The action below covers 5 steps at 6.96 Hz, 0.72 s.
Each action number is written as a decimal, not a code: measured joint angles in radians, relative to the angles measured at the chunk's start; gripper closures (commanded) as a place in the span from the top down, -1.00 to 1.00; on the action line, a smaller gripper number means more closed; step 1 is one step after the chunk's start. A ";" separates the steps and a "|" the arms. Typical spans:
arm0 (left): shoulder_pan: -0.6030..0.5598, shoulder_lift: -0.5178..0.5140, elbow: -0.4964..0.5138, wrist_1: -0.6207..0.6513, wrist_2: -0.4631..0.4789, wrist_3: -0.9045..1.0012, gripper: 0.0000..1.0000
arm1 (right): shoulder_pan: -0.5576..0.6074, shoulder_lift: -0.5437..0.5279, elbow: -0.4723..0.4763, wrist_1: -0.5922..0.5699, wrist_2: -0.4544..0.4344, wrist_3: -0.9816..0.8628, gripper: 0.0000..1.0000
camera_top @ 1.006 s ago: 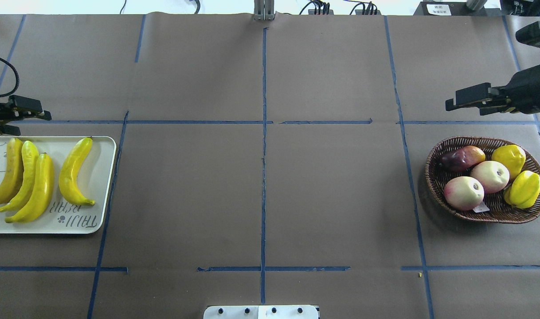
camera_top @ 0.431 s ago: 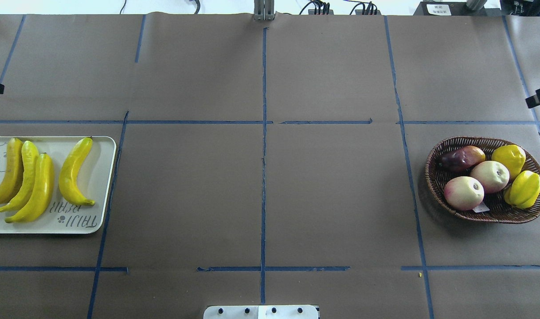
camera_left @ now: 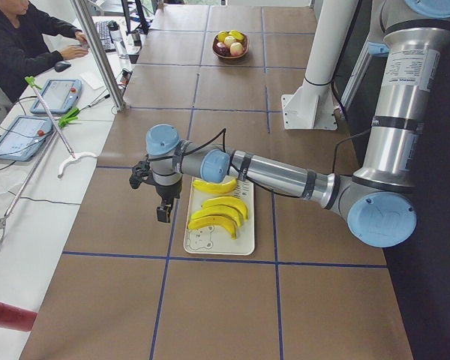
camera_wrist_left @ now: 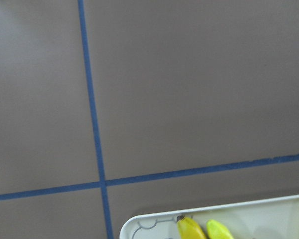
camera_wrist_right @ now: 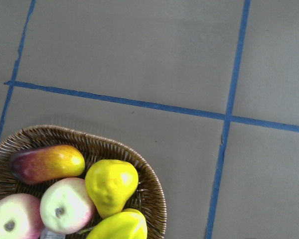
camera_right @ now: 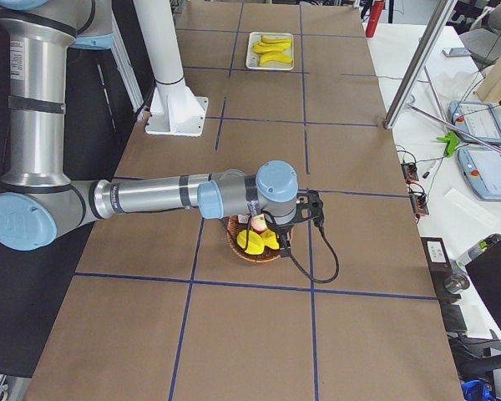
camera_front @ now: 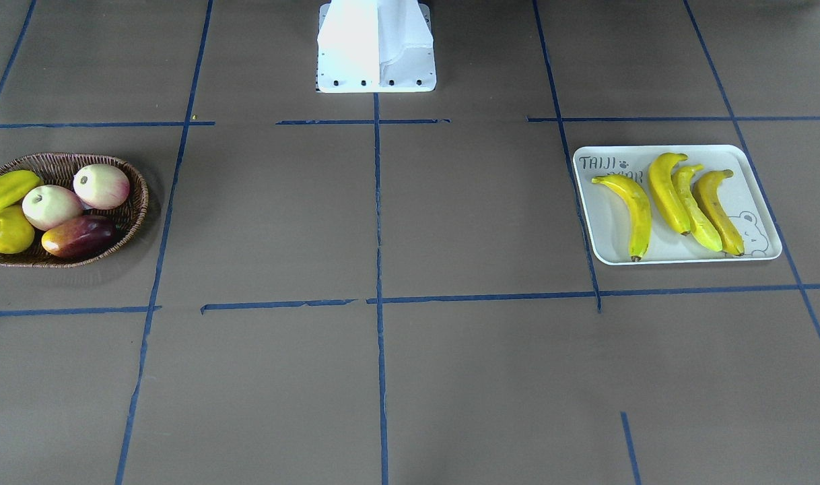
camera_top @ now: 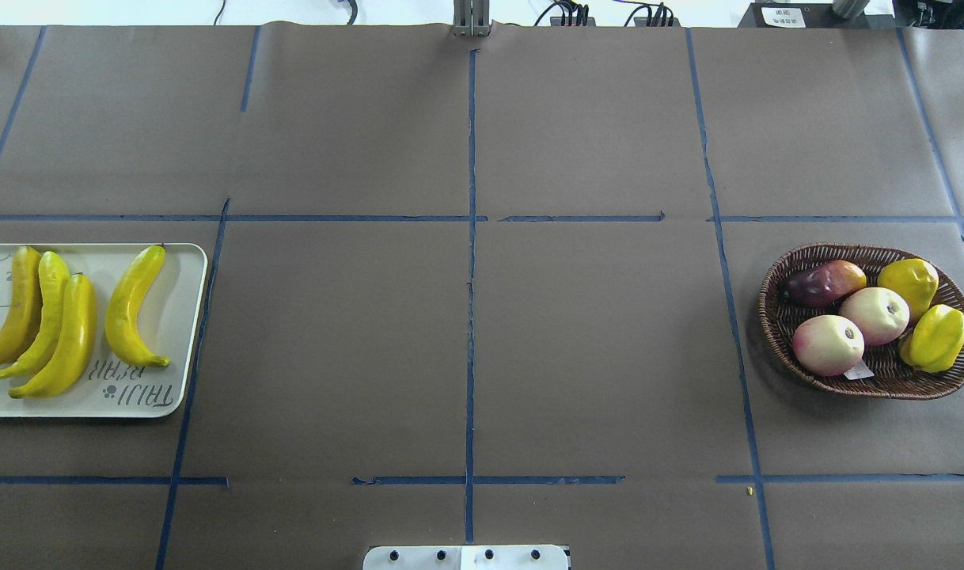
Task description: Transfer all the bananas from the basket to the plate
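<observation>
All four bananas (camera_top: 126, 309), bright yellow with dark tips, lie flat on the off-white rectangular plate (camera_top: 177, 317) at the left edge of the table (camera_top: 593, 348). Three nestle side by side, touching, and the fourth lies apart on the side toward the table's middle. The brown woven wicker basket (camera_top: 776, 321) sits upright near the right edge.

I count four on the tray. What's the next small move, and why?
Probably none beyond stopping: I'd judge the task done. All four bananas lie on the plate, and the basket holds only two apples, a mango and two other yellow fruits, with no banana showing.
</observation>
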<state>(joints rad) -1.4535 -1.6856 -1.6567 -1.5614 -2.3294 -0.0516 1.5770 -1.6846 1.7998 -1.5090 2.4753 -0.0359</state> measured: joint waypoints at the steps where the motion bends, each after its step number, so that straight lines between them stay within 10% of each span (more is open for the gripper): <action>1: -0.032 0.007 0.050 0.015 -0.055 0.053 0.99 | 0.016 -0.008 -0.013 0.001 0.003 -0.013 1.00; 5: -0.133 0.021 0.194 -0.016 -0.088 0.176 1.00 | 0.016 -0.006 -0.047 0.002 0.002 -0.019 1.00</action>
<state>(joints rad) -1.5862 -1.6648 -1.4630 -1.5777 -2.4172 0.1244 1.5927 -1.6910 1.7530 -1.5074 2.4772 -0.0544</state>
